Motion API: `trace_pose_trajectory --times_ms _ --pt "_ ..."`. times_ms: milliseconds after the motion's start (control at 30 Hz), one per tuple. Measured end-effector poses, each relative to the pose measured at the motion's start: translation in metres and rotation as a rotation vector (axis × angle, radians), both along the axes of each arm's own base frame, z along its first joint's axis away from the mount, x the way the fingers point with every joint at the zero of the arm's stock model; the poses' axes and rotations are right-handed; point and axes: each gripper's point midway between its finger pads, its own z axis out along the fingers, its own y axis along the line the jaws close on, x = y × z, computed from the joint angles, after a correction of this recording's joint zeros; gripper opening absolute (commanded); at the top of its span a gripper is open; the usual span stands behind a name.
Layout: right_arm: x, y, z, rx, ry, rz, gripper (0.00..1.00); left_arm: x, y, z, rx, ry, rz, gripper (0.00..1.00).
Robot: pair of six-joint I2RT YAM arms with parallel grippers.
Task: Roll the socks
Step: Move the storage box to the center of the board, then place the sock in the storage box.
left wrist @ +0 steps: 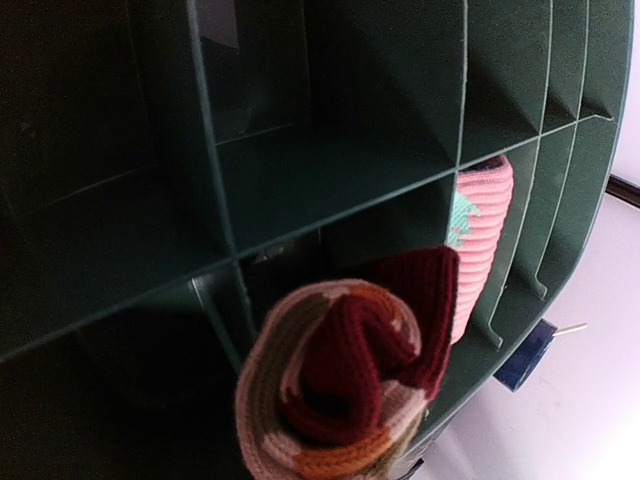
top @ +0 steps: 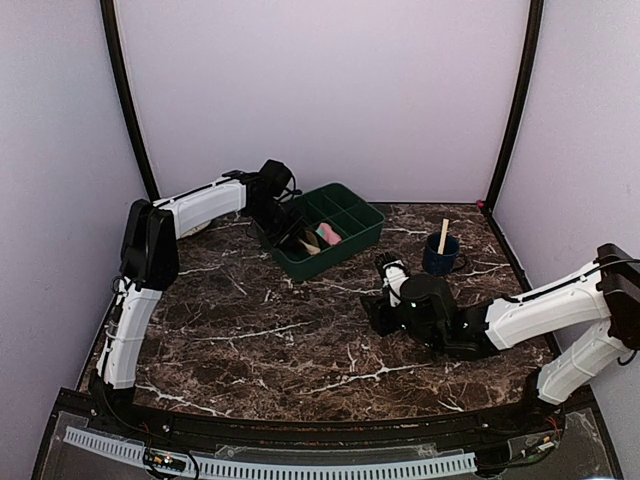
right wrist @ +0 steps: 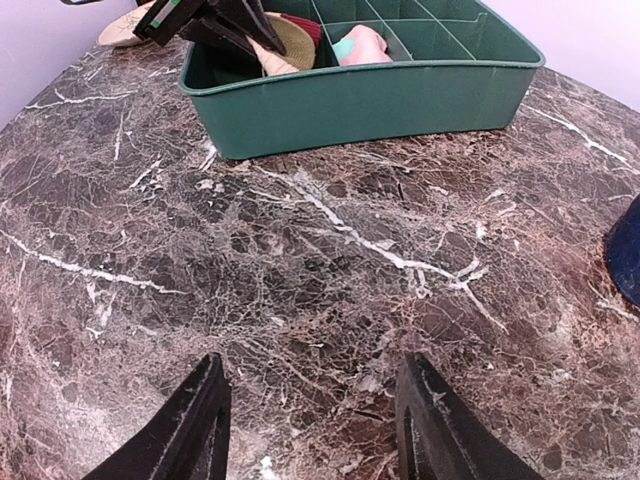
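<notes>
At the far left the left tool reaches into the near-left end of the green tray. It is closed, and the rolled striped sock sits right at its tip, apparently pinched there. The fingers themselves are hidden behind the roll. The pink sock stands on end in the compartment just beside it.

To the right, the right tool hangs low over the bare counter, jaws wide and holding nothing. It is well apart from the tray, with the blue cup just beyond it.

My worry is the release. The roll looks loose at its maroon core, so it could spring open once let go. It could also perch on a divider instead of dropping into a cell.

Only the left wrist view shows the spiral of the roll and the pink sock's ribbing; from above they are mere flecks of colour. Only the right wrist view shows the gap between that tool's fingers.
</notes>
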Motion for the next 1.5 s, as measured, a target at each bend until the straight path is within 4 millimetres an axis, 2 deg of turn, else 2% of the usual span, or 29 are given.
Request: trace_pose_trajectory --times_ms 233,433,633,800,1000,1133,1267,1333,1500 --pt "0.000 0.000 0.000 -0.002 0.002 0.000 0.52 -0.016 0.011 -0.011 0.059 0.020 -0.080 0.00" --pt "-0.001 -0.002 0.003 0.001 0.000 -0.001 0.52 -0.061 0.038 -0.033 0.137 0.114 -0.141 0.00" --pt "-0.001 -0.003 0.008 0.010 -0.005 -0.001 0.53 -0.100 0.071 -0.034 0.200 0.174 -0.160 0.00" --pt "-0.001 -0.002 0.009 0.014 -0.005 0.000 0.53 -0.105 0.090 -0.033 0.228 0.205 -0.146 0.00" --pt "-0.001 0.004 0.014 0.035 -0.002 0.010 0.53 -0.104 0.098 -0.030 0.260 0.226 -0.145 0.00" --pt "-0.001 0.006 0.012 0.037 0.005 0.009 0.53 -0.104 0.098 -0.034 0.267 0.234 -0.150 0.09" --pt "-0.002 0.008 0.010 0.034 0.009 0.015 0.53 -0.103 0.095 -0.034 0.278 0.230 -0.151 0.37" --pt "-0.002 0.008 0.010 0.033 0.010 0.016 0.53 -0.100 0.091 -0.032 0.281 0.216 -0.158 0.45" --pt "-0.002 0.009 0.009 0.031 0.011 0.017 0.53 -0.098 0.089 -0.026 0.339 0.202 -0.174 0.50"
